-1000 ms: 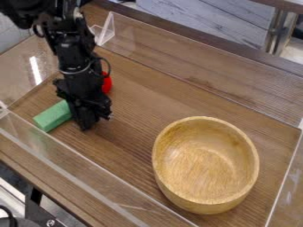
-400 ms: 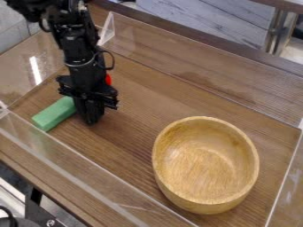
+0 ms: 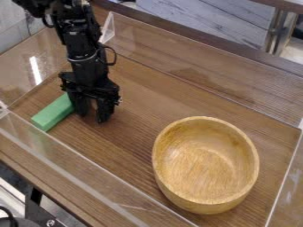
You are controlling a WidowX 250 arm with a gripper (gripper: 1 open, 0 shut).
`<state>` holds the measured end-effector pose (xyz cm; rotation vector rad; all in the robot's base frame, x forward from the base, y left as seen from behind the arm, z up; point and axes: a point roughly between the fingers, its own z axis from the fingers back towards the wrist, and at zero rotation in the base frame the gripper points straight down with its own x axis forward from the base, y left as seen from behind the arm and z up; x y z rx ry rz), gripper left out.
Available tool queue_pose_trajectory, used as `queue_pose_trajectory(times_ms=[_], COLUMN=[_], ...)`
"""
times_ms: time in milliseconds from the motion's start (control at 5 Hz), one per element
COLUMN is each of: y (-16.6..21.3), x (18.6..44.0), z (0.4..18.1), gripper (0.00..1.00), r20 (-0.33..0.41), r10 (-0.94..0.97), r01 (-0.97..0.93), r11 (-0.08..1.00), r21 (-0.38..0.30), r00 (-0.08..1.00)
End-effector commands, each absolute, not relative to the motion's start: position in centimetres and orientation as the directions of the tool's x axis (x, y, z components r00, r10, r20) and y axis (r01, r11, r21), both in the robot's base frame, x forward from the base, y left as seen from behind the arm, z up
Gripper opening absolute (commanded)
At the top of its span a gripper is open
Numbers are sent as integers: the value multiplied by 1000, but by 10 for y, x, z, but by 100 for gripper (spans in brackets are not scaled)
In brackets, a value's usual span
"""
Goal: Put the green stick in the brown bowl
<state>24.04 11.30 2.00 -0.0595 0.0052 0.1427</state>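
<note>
The black robot gripper (image 3: 94, 110) points straight down over the left part of the brown wood-grain table (image 3: 178, 80), with its fingertips at or just above the surface. The jaws stand partly apart and hold nothing; bare table shows between the two fingers (image 3: 106, 108). The flat green rectangular stick (image 3: 53, 113) lies on the table just beside the gripper, on the side toward the left edge; whether the nearer finger touches it cannot be told. The stick lies flat, with its long axis running diagonally toward the near left corner. The large round light-brown wooden bowl (image 3: 206, 165) stands upright near the right front corner, well apart from the stick and the gripper, with nothing in it. A clear plastic wall (image 3: 71, 177) runs along the table's near edge.
</note>
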Motion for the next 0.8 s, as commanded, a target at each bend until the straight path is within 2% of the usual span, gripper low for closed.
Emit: queue_pose_trajectory(times_ms=[0, 200, 600], y=[116, 111, 87], x=[253, 252, 234], z=[37, 40, 61], gripper=[0, 0, 0], r20=[59, 68, 91], r10=[135, 152, 233], r01=[-133, -150, -233], r11=[991, 988, 972], r21=[-31, -24, -12], r00=[989, 986, 968])
